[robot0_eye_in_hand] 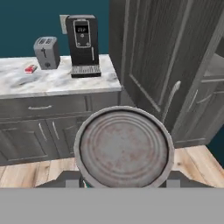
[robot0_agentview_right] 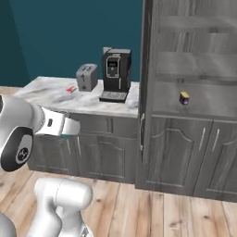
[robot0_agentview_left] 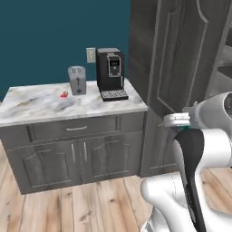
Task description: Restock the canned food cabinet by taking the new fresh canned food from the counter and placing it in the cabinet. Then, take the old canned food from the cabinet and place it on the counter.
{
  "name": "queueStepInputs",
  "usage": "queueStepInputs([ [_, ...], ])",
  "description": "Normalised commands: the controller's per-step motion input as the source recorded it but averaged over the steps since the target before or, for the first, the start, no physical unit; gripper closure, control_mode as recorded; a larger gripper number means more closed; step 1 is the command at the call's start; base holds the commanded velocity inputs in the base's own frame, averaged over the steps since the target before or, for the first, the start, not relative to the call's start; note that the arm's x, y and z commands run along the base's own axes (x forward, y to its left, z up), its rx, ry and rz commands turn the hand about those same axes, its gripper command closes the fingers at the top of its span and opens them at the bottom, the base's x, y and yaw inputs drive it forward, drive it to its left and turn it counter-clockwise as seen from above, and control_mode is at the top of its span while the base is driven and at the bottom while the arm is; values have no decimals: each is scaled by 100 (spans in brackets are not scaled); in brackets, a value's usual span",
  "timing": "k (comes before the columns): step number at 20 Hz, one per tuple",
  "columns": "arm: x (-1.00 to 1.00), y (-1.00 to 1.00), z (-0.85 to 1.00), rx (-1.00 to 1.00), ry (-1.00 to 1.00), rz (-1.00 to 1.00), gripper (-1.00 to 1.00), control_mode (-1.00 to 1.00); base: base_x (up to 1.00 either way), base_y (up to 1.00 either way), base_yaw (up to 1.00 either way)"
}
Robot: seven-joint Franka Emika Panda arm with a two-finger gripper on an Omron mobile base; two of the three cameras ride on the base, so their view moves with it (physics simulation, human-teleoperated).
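The cabinet (robot0_agentview_right: 194,92) is the biggest thing before me, a tall grey wood-grain unit with wide shelves above panelled lower doors; one tall door (robot0_agentview_left: 176,54) stands swung open toward me. To its left runs the surface (robot0_agentview_left: 45,106), white-grey veined marble over dark grey drawers and doors, against a teal wall. On that surface a black coffee machine (robot0_agentview_left: 111,72) stands nearest the cabinet, a grey toaster (robot0_agentview_left: 77,79) just beside it on the left, and a tiny red-and-white item (robot0_agentview_left: 64,95) lies near the toaster's foot.

My jaws are pinching the new fresh canned food (robot0_eye_in_hand: 124,148): in the hand view its pale, ringed metal top sits right above my finger tips, with the floor and the lower doors behind it, so the can is up in the air, off the surface, out in front of the cabinet. In the right base view a sliver of teal shows at the end of my gripper (robot0_agentview_right: 70,127).

The old canned food (robot0_agentview_right: 184,97), dark blue with a yellow top, stands upright on a cabinet shelf, just above the lower doors.
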Motion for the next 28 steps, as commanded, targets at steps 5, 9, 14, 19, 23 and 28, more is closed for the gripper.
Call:
queueStepInputs([
  [5,0,0,0,0,0,0,100,100,-12,-100,0],
  [9,0,0,0,0,0,0,100,100,46,-100,0],
  [14,0,0,0,0,0,0,100,100,68,-90,0],
  [19,0,0,0,0,0,0,100,100,81,-33,0],
  [23,0,0,0,0,0,0,100,100,64,-21,0],
  [28,0,0,0,0,0,0,100,100,33,-51,0],
])
